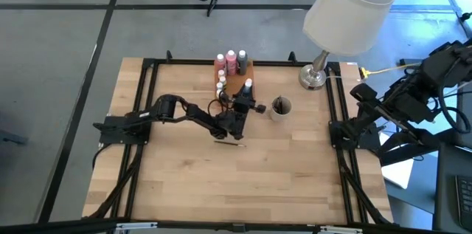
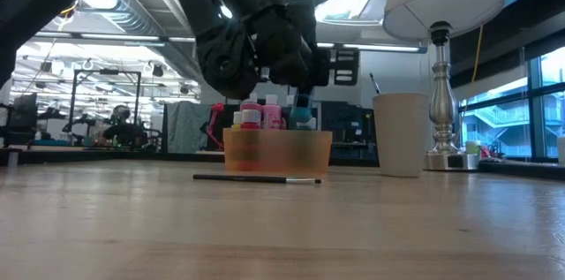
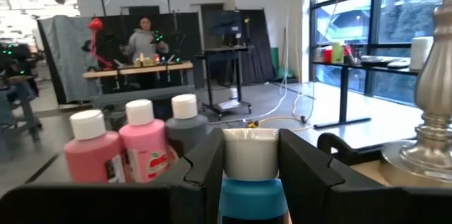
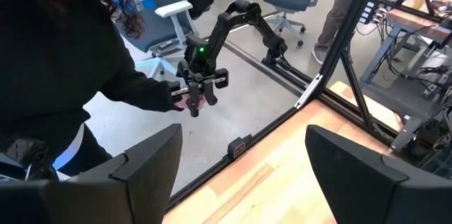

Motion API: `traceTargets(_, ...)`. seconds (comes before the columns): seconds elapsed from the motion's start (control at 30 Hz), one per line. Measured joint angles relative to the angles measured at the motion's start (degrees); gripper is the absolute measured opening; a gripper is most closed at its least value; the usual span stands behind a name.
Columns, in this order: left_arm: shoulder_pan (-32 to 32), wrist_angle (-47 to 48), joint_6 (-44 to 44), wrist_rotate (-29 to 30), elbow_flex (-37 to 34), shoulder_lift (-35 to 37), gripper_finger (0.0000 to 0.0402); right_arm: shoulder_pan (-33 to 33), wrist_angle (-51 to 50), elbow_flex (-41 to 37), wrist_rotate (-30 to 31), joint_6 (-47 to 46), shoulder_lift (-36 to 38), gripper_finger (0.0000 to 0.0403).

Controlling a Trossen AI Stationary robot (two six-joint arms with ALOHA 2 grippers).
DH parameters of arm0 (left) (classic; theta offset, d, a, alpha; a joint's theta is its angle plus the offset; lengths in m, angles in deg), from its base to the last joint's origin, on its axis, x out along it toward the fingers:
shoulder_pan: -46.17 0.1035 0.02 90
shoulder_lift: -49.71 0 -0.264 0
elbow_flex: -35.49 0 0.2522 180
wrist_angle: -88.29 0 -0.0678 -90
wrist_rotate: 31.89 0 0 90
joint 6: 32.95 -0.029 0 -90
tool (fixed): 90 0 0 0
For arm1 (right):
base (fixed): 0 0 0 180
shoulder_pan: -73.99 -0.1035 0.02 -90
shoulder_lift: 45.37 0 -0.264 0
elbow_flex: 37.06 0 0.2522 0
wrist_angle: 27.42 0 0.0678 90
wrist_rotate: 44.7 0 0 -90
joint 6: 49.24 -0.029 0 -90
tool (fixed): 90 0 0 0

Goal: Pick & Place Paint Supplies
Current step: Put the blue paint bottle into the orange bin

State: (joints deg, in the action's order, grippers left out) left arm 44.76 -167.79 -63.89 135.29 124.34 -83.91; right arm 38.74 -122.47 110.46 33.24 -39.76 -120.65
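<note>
A wooden table point(image 1: 243, 182) is seen from above, with a white-shaded lamp point(image 1: 346, 12) standing at its far right corner. The left arm is stretched across the middle of the table toward the translucent orange tray point(image 2: 278, 152), which is placed left of the lamp and holds a cluster of paint bottles point(image 1: 230, 63). The left gripper point(image 3: 251, 164) is held over the tray's near end, its fingers pinched on the white cap of a blue paint bottle point(image 3: 251, 199); in the low view this bottle point(image 2: 302, 112) is seen hanging at the tray's rim level. Two pink bottles point(image 3: 120, 155) and a grey bottle point(image 3: 186, 121) are shown standing in the tray just beyond it. The right gripper point(image 4: 240, 174) is parked off the table's right edge, well away from the tray, its fingers spread wide and empty, with a person in a dark sleeve point(image 4: 106, 75) visible beyond. A pale cup point(image 1: 281, 108) is set between tray and lamp. A thin dark paintbrush point(image 2: 256, 177) is left lying flat on the table just in front of the tray
</note>
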Motion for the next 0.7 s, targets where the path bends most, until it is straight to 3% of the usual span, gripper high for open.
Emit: traceTargets(0.7,0.4,0.0,3.9,0.1,-4.6,0.1,0.0108,0.0,-0.9,0.0,2.0,0.3,-0.1,0.0305)
